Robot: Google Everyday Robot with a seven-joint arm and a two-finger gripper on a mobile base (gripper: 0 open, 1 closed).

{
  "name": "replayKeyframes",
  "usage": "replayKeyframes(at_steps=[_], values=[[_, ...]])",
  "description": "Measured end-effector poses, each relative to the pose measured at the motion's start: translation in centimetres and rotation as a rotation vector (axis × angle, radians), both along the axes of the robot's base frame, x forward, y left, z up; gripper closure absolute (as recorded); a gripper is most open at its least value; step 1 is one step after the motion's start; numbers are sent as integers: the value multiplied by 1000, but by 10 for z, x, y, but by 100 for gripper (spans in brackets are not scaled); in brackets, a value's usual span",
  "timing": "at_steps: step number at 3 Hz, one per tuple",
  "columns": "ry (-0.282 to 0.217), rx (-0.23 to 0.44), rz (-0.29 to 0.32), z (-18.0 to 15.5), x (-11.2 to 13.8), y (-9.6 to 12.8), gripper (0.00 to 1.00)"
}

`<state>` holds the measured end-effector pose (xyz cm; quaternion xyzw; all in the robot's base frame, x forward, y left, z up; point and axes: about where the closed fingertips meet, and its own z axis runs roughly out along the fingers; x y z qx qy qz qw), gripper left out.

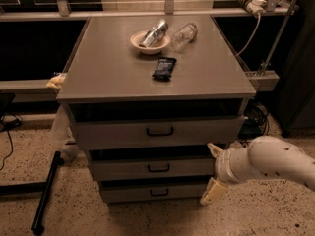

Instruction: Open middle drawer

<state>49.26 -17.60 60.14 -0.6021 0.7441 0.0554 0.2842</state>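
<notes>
Alignment is the whole of this step. The grey-beige middle drawer front (123,169) sits shut between the taller top drawer front (113,132) and the narrow bottom one (128,193), and its small black bar handle (158,168) is at the centre. The cream two-finger gripper (212,171) on the white arm (268,160) hangs off the drawer's right end, well right of that handle. Its fingers are spread one above the other and hold nothing. My judgement is that it should travel left at the same height until the bar lies between the fingers, close squarely on it, then pull straight outward. A skewed pull could jam the drawer or slip off so short a bar.

On the speckled floor at the left lie a black pole (47,191) and a dark cable (9,140). The flat grey cabinet top (108,68) carries a shallow beige bowl (142,44) holding a silver can (156,30), a dark snack packet (164,68) in front of it, and a clear plastic bottle (184,33) lying just to the right of the bowl. At the far right a white power strip (252,3) trails a pale cord (247,33).
</notes>
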Motion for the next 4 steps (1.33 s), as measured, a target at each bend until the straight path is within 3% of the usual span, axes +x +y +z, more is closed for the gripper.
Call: replayKeyframes(at_steps=[1, 4], values=[[36, 19, 36, -58, 18, 16, 0], [2, 17, 63, -85, 29, 16, 0]])
